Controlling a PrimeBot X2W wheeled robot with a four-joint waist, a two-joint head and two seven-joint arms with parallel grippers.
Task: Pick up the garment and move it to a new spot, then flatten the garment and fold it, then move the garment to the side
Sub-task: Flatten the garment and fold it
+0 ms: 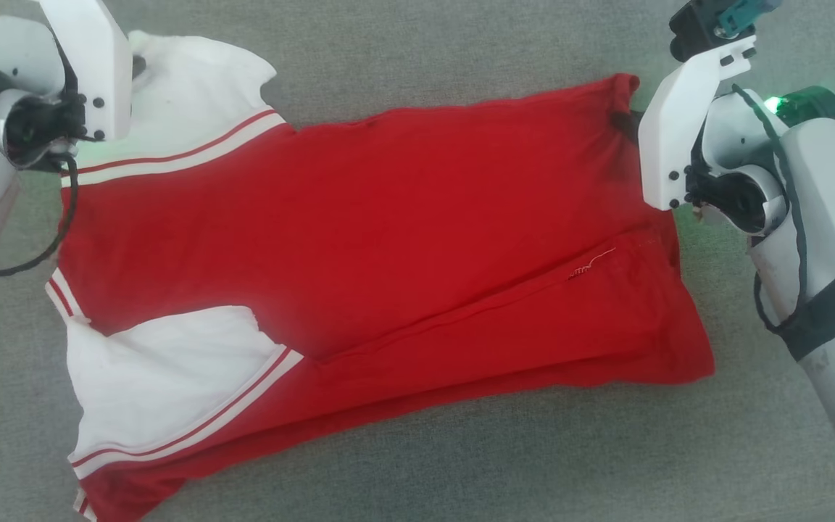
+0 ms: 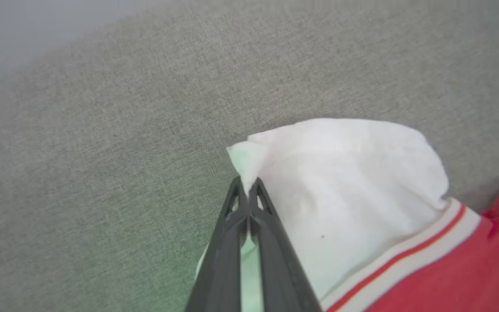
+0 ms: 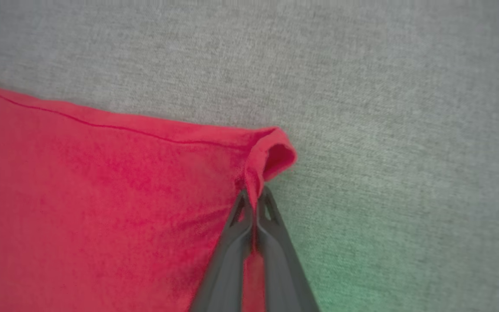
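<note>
Near edge first: the garment (image 1: 388,217) lies flat on the grey cloth surface (image 1: 461,464), collar end at our left. We judge the near long side already turned over the body, with the near white sleeve (image 1: 156,377) on top. At the far edge our left gripper (image 2: 246,190) is pressed together on the tip of the far white sleeve (image 2: 340,182), and our right gripper (image 3: 256,197) pinches the far red hem corner (image 3: 275,151). We read this as the fold step, second long side. The next move calls for lifting both ends level and carrying them toward us with the cloth taut.

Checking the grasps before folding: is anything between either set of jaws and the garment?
Nothing visible. The left jaws are shut directly on the garment, at its white sleeve tip; the right jaws pinch its red hem corner.
</note>
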